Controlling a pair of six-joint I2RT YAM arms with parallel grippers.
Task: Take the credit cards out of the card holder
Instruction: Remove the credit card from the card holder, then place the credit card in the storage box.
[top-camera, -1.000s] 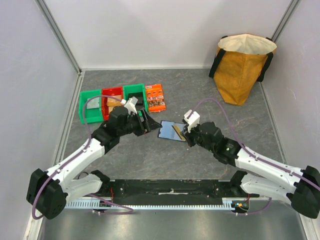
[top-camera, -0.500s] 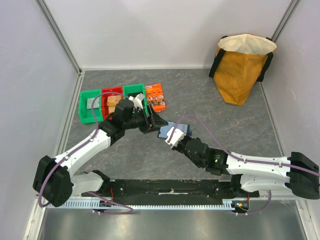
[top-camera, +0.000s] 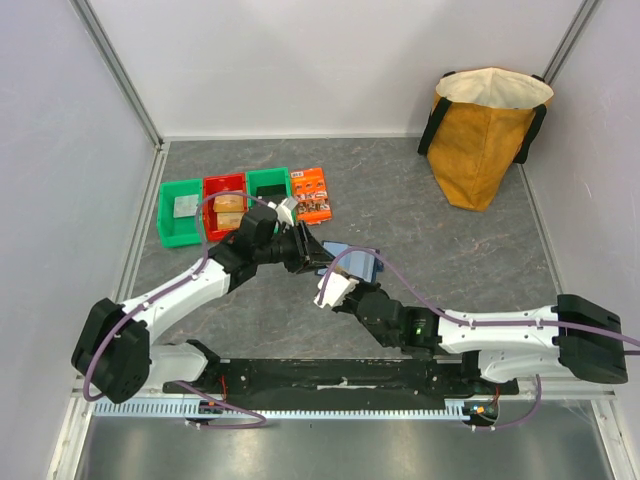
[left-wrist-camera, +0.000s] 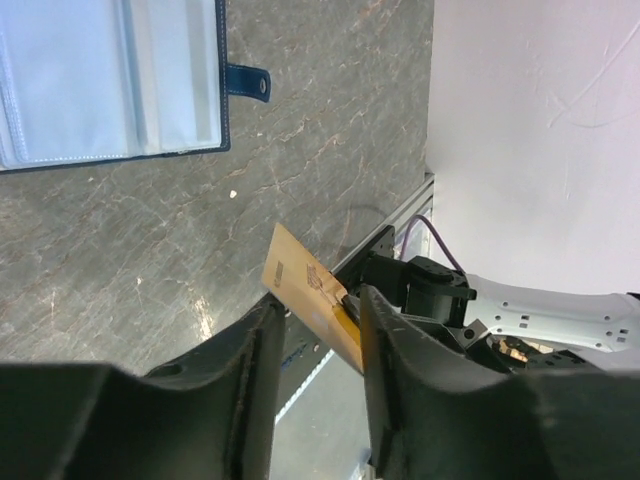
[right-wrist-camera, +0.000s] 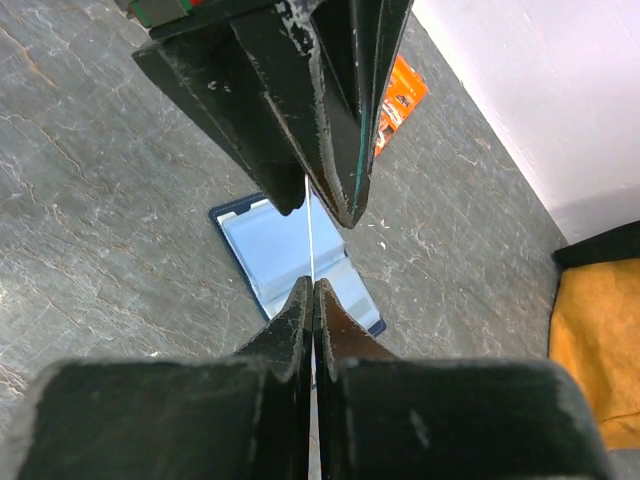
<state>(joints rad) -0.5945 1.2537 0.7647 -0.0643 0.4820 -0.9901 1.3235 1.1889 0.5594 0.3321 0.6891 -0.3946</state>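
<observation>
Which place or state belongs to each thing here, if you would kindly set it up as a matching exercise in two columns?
Things:
1. tan-gold card
2. card holder
3. orange packet
4. yellow bag

Places or states:
A. standing upright at the far end of the table
B. lying open, clear sleeves facing up
C. pinched in the shut right gripper
D. lying flat beside the row of bins

Pairs: 1-C; 2-B; 3-D; 4-A
</observation>
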